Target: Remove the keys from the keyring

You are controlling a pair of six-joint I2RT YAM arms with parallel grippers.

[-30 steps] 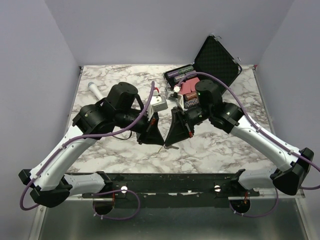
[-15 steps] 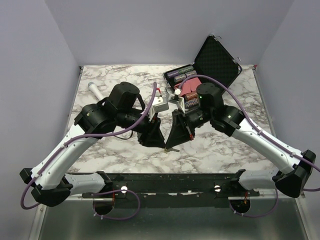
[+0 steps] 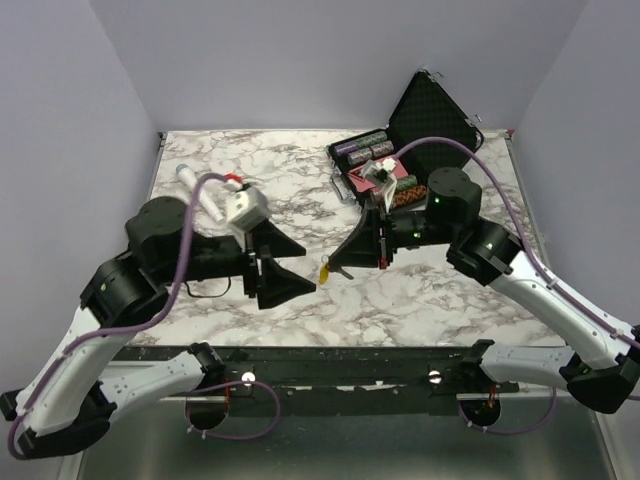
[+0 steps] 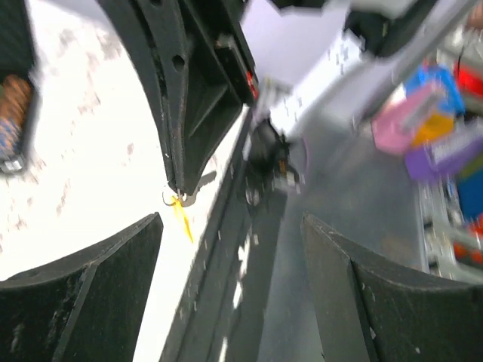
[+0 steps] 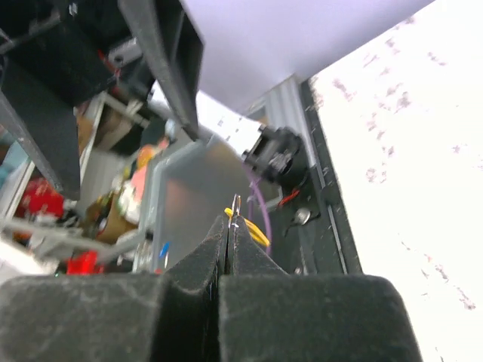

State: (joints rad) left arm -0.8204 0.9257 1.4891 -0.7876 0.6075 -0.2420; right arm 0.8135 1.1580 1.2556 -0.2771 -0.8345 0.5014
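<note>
Right gripper [image 3: 338,268]: jaws pinched shut on keyring [image 5: 235,219], yellow key [image 3: 323,268] dangling beneath. Left gripper [image 3: 308,267]: jaws wide, empty; key near, at its 3 o'clock.

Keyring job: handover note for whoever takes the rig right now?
Right gripper: shut on the keyring, held above the table, with the yellow key dangling from it.
Left gripper: open, empty, facing the right one's tip across a gap.
Done: ring and key picked up.
Left: the key looks not yet off the ring. The left gripper probably has to grasp the key and work it free.
</note>
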